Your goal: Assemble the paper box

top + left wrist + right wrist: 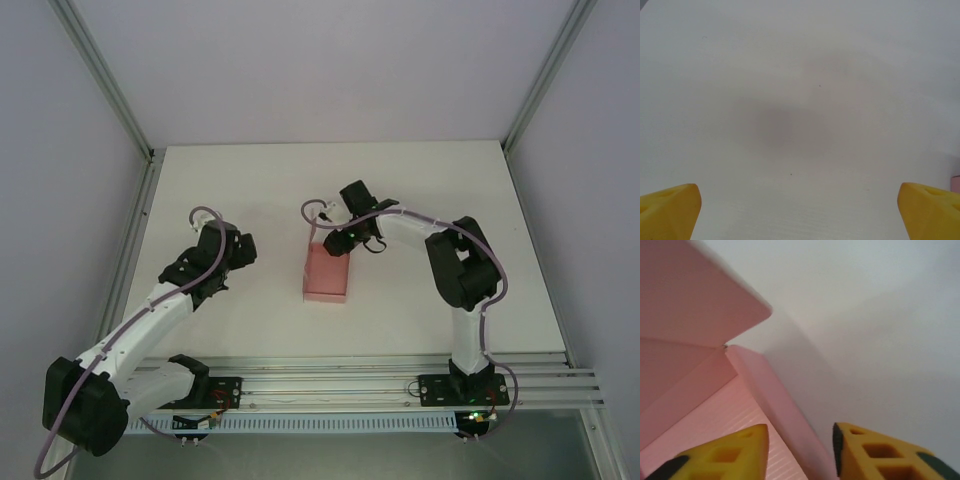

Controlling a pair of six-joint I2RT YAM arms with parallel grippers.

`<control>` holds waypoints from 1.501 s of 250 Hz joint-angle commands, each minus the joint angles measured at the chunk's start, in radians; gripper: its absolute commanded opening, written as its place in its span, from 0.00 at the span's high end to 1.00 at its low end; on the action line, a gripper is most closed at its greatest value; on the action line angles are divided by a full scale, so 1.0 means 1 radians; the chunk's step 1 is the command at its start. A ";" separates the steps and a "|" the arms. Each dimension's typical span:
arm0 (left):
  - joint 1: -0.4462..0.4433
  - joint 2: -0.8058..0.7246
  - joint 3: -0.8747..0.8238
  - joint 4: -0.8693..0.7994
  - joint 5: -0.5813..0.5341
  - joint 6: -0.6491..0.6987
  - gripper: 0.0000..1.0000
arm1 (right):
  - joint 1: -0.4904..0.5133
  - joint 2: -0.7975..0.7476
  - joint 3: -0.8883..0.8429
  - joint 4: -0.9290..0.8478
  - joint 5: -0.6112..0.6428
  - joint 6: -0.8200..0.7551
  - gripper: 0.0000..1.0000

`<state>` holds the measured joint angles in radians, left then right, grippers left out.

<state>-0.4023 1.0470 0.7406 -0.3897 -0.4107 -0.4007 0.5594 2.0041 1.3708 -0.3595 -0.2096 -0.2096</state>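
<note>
Yellow fingertips [730, 455] of the right gripper [800, 452] are seen astride 1 side wall of the paper box [690, 315], with 1 finger inside it and 1 outside. The gap is narrowed around the wall, but whether the card is actually pinched cannot be told. Above the fingers, 1 pink flap is raised. From overhead, the box is found near the middle of the table [250, 190]. The left gripper [800, 215] is held well to the left of the box, its 2 fingers spread wide over bare table.
</note>
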 commanded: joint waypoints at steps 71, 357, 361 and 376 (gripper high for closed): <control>0.008 -0.001 -0.012 0.040 -0.008 -0.025 0.00 | 0.134 -0.227 -0.310 0.282 0.546 0.482 0.73; 0.191 0.336 0.276 0.150 0.774 0.699 0.00 | -0.037 -0.574 -0.313 0.111 0.122 0.169 0.13; 0.207 0.360 0.293 0.133 0.817 0.722 0.00 | -0.053 -0.574 -0.314 0.113 0.090 0.149 0.12; 0.238 0.442 0.363 0.036 0.952 0.846 0.00 | -0.113 -0.559 -0.296 0.096 -0.048 0.074 0.12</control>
<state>-0.2420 1.3590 1.0077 -0.1944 0.2405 0.2192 0.5320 1.4353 1.0859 -0.2329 0.0448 0.0803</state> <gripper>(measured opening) 0.997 0.879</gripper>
